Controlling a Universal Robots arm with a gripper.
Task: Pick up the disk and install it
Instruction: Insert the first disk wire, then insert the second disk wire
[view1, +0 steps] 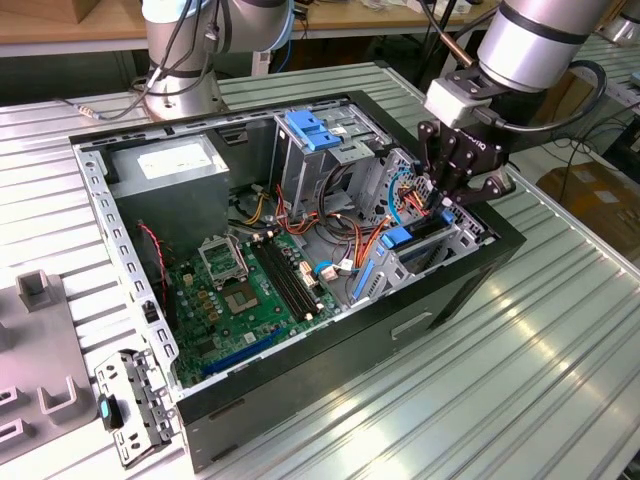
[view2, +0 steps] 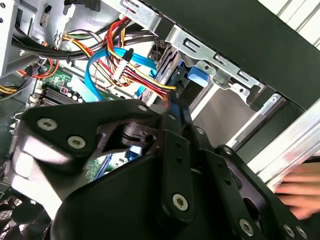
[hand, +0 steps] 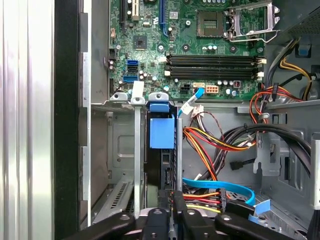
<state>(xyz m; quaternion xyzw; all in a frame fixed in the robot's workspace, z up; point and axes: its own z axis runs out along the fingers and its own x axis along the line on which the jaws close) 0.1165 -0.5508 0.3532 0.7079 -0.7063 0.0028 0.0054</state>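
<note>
The disk (hand: 162, 170) stands on edge in a slot of the metal drive cage (hand: 120, 150), its blue frame tab (hand: 161, 131) at the far end toward the motherboard. In the exterior view the disk (view1: 425, 232) lies low in the cage at the case's right end, with its blue frame (view1: 398, 238) showing. My gripper (view1: 443, 195) reaches down into that cage from above. In the second wrist view my black fingers (view2: 172, 135) converge on the disk's blue edge (view2: 192, 75). My gripper (hand: 175, 200) is closing on the near end of the disk.
The open black computer case (view1: 450, 300) lies on a slatted metal table. Inside are a green motherboard (view1: 240, 290), a grey power-supply box (view1: 165, 165), a light-blue bracket (view1: 312, 130) and bundled cables (hand: 220, 145). A person's hand (view2: 300, 192) is beside the case.
</note>
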